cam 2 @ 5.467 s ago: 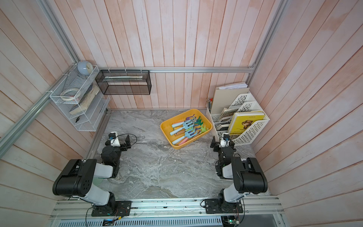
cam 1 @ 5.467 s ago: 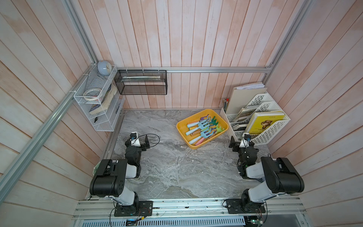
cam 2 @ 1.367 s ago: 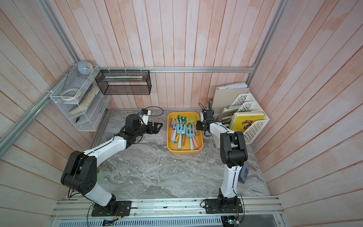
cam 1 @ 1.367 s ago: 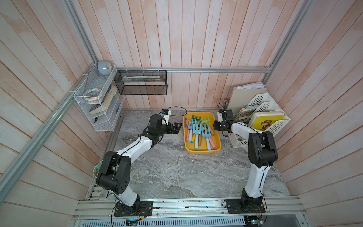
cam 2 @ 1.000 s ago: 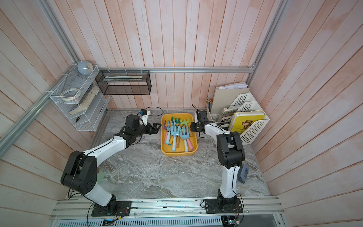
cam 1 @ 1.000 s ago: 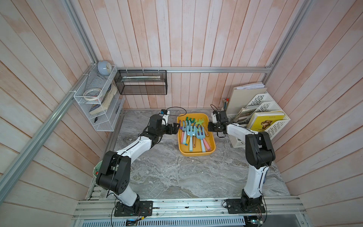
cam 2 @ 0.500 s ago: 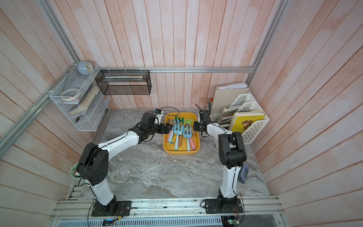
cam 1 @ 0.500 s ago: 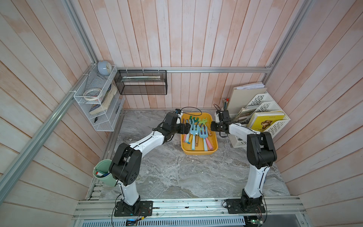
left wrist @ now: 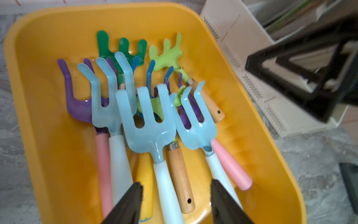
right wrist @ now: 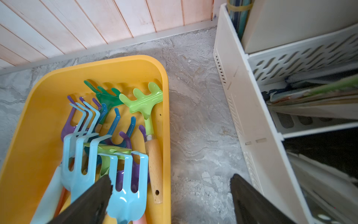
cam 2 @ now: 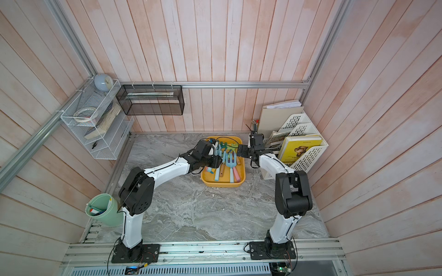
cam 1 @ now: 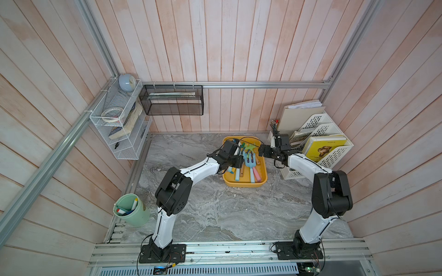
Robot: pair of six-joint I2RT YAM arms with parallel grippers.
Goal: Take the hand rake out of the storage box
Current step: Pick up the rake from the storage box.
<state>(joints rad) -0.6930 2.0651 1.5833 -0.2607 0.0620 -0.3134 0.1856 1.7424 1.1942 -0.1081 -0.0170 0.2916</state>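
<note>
Item, my left gripper (left wrist: 175,184): jaws partway apart and clamped on nothing, poised over the near end of the storage box (left wrist: 48,147). They straddled the white handle (left wrist: 166,190) of the topmost pale-blue hand rake (left wrist: 149,126) and the wooden handle (left wrist: 180,174) just beside it, apparently because that rake lay uppermost, clear of the tangled tines ahead. Item, my right gripper (right wrist: 172,179): jaws spread wide and empty, one finger (right wrist: 87,203) above the rake heads, the other above bare table (right wrist: 193,116) toward the white file rack (right wrist: 242,116), probably leaving room for the lift. Every rake lay inside the box.
</note>
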